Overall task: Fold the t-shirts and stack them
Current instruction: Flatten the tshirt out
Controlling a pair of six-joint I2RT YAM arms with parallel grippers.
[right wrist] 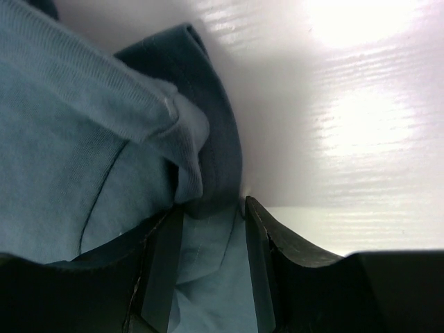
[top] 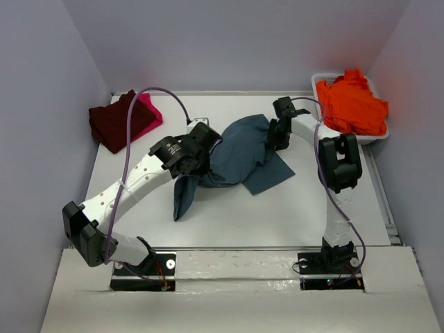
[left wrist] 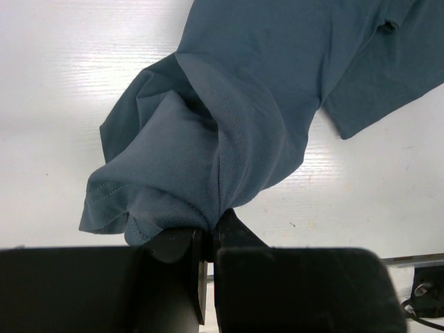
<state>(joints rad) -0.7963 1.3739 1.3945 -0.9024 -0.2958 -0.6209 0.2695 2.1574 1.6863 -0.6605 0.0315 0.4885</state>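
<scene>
The slate teal-blue t-shirt (top: pixel 239 156) lies crumpled in the middle of the table. My left gripper (top: pixel 208 141) is at its left end, shut on a bunched fold of the cloth (left wrist: pixel 208 173), and a tail of the shirt hangs toward the near edge. At the shirt's far right edge my right gripper (top: pixel 276 137) stands with its jaws apart, open, and teal cloth (right wrist: pixel 76 139) lies between its fingers (right wrist: pixel 277 236). A dark maroon t-shirt (top: pixel 114 121) sits folded on a bright pink one (top: pixel 151 111) at the back left. The vivid orange t-shirt (top: pixel 350 104) is heaped at the back right.
The orange shirt fills a white plastic tub (top: pixel 318 78) at the table's back right corner. Grey walls close in the left, back and right sides. The bare white tabletop (top: pixel 291 208) shows in front of the teal shirt.
</scene>
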